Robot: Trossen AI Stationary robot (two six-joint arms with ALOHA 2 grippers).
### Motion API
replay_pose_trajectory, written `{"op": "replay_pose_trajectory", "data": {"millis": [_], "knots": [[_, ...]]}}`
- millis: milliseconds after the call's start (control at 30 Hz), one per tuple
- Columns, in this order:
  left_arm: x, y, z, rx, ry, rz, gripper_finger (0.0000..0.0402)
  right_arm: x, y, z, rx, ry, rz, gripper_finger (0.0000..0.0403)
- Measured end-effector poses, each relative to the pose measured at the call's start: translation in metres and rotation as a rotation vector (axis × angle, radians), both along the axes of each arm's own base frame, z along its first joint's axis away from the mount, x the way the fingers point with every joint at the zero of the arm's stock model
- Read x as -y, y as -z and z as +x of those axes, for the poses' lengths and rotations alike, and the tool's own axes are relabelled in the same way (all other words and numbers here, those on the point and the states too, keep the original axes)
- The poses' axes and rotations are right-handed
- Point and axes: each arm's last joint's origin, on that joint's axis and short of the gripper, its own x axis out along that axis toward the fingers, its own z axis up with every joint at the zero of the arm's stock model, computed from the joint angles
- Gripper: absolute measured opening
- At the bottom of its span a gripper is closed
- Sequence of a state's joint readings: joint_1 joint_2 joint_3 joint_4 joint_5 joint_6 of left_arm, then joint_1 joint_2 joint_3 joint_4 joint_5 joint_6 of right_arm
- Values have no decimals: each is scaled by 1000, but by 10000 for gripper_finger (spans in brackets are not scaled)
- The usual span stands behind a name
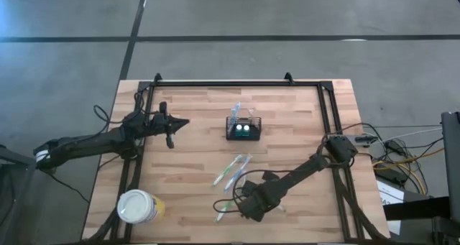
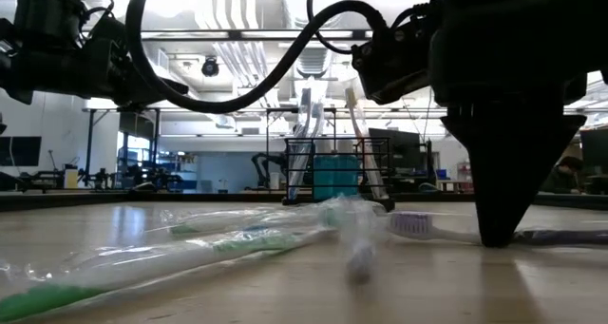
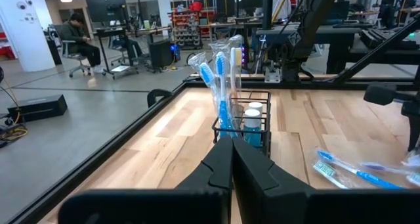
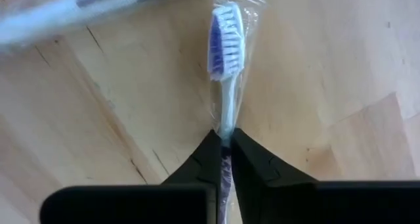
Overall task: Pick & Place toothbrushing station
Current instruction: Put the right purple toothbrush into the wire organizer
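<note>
On the table [image 1: 287,130], the toothbrushing station [image 1: 243,128] stood toward the far edge, well apart from our right hand [image 4: 223,140], which had clenched on a wrapped toothbrush [image 4: 224,66] near the front edge. We judged the slick wrapper might slip from that narrow pinch on lifting. Our left hand [image 3: 231,159] waited clenched and empty beside the station.

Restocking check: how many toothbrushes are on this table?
7 toothbrushes: three upright in the black caddy, three wrapped, loose on the table, one wrapped in the shut right pincer near the front. Overlapping wrappers may hide another.
</note>
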State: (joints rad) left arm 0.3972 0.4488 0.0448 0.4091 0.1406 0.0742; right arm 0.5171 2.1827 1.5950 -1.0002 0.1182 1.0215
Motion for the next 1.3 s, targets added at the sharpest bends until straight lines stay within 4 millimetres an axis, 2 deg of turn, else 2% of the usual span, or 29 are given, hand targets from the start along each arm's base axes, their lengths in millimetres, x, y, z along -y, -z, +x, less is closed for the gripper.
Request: {"op": "replay_pose_trajectory", "data": {"millis": [233, 533, 700, 800, 933, 1033, 1100, 1300], "knots": [[0, 0, 0, -2, 0, -1, 7, 5, -12, -3, 48, -12, -79, 11], [0, 2, 0, -18, 0, -2, 7, 20, -90, -17, 368, -140, -308, 6], [0, 2, 0, -26, -1, 18, 7, 31, -133, -41, 639, -256, -445, 7], [0, 3, 0, -30, -1, 17, 7, 47, -142, -65, 761, -300, -440, 7], [0, 3, 0, -33, -2, 16, 7, 68, -147, -99, 1011, -359, -425, 8], [0, 3, 1, -36, -2, 18, 7, 88, -145, -124, 1181, -410, -371, 8], [0, 3, 1, -39, -2, 24, 7, 103, -143, -140, 1277, -385, -385, 8], [0, 3, 1, -46, -3, 60, 7, 140, -126, -182, 1429, -364, -353, 8]]}}
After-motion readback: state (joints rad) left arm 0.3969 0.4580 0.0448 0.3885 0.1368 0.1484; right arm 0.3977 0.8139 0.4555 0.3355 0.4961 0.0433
